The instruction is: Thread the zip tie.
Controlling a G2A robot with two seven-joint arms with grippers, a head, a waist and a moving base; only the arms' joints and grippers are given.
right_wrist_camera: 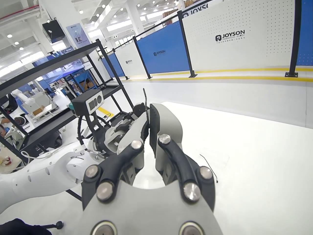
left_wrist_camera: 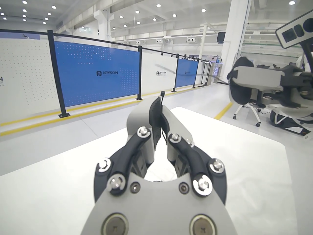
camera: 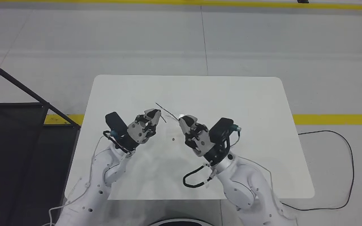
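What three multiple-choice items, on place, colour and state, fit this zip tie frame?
1. The loose zip tie lies: A on the white table; B on a shelf; C on the floor.
2. Its colour: A white; B black; C yellow.
3. The fingers of the left gripper are: A spread wide; B shut on the held zip tie; C gripping a cloth.
Answers: A, it lies flat on the tabletop; B, a black strip against white; B, the fingers pinch the tie, its head poking out above.
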